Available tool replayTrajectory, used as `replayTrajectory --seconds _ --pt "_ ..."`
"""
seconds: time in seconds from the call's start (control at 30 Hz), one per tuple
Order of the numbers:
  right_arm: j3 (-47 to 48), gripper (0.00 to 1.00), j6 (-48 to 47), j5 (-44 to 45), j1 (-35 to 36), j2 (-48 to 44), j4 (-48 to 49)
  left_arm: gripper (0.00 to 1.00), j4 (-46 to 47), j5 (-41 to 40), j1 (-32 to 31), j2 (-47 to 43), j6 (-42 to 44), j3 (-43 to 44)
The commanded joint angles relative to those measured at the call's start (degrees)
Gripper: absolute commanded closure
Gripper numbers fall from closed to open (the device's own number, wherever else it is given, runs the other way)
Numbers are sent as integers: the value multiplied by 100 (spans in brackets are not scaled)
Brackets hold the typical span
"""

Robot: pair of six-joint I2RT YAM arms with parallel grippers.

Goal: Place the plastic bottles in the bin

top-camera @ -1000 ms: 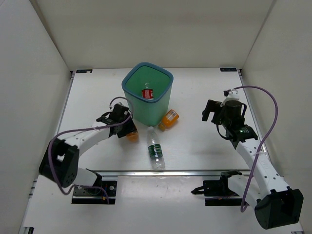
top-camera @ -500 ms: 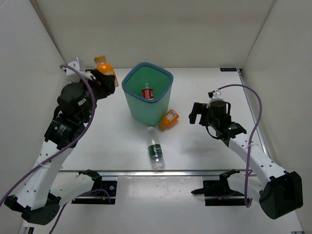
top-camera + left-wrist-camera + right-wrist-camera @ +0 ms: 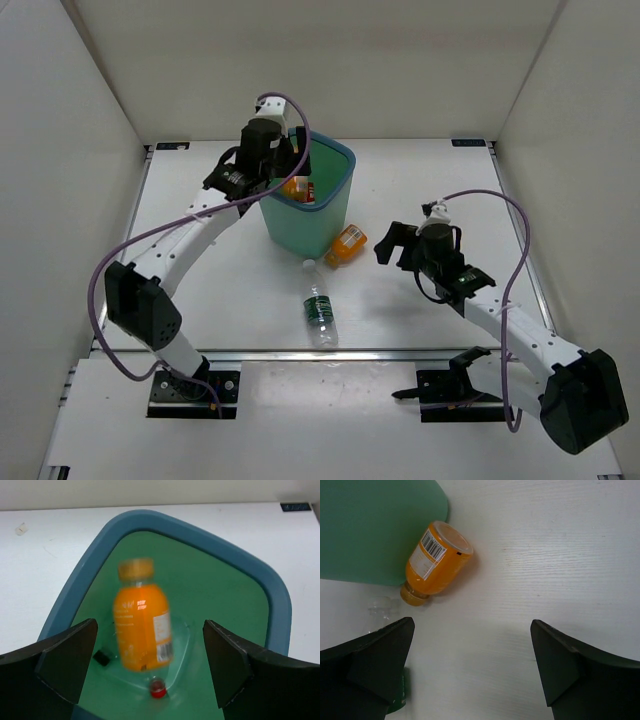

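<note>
The left hand (image 3: 148, 630) hangs over the mouth of the tall teal-green plastic bin (image 3: 280, 595) with its fingers (image 3: 65, 665) wide apart. A small orange-filled plastic bottle (image 3: 142, 615) shows blurred below and between them, inside the rim, touching neither finger. A clear red-capped bottle (image 3: 158, 687) lies on the bin's floor. Outside, a second orange-filled bottle (image 3: 436, 560) lies on its side on the white desk (image 3: 420, 190), just beside the bin's wall. The right hand (image 3: 472, 630), fingers spread with nothing between them, hovers short of it. A clear green-labelled bottle (image 3: 319, 312) lies nearer the arm bases.
</note>
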Motion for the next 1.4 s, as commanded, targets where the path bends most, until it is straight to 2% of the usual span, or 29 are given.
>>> replayTrajectory --seconds 0.0,0.13,0.23,0.33,0.43,0.5,0.63,0.77,0.8,0.83,0.9,1.0,1.07,1.13,1.2,1.37 --pt "111 1 335 87 -1 225 514 1 54 -25 -144 -865 246 244" --pt "418 1 572 586 332 788 918 1 -534 -220 -452 -1270 353 447" --pt "805 1 721 1035 579 1456 1112 2 -974 -351 -373 -1867 -41 70" --pt "1104 1 905 1063 641 2228 1418 2 -1221 -352 -13 -3007 -542 -1402" --pt "1401 0 1160 818 553 2817 1657 1 -1895 -343 417 -3720 -894 -2476" --pt "1647 1 1354 545 518 3178 1500 1 -2458 -334 654 -3985 -1026 -3056" --pt "1948 2 1363 895 834 3689 1236 1 -2821 183 928 -4574 -1518 -3963" --pt "1948 14 1618 1045 905 3804 1288 1 -2734 403 779 -4891 -1941 -4272" --pt "1913 22 1662 1080 887 3848 1279 1 -2707 483 787 -4900 -1993 -4290" --pt "1921 27 1723 1106 887 3822 1288 1 -2707 536 778 -4892 -1994 -4343" --pt "1756 46 1750 1229 905 3708 1305 1 -2681 589 770 -4848 -2003 -4334" --pt "1606 61 1733 1624 913 3322 1350 1 -2663 615 770 -4839 -2020 -4325" --pt "1448 64 1636 1827 835 3006 1297 1 -2576 685 752 -4804 -1959 -4387" --pt "1368 72 1365 1932 703 2584 1166 1 -2514 799 770 -4786 -1976 -4370" --pt "1263 75 1040 1950 458 1909 1086 1 -2435 826 769 -4777 -1950 -4439" --pt "1736 87 -241 1678 61 676 1253 1 -2215 975 805 -4742 -1959 -4624"
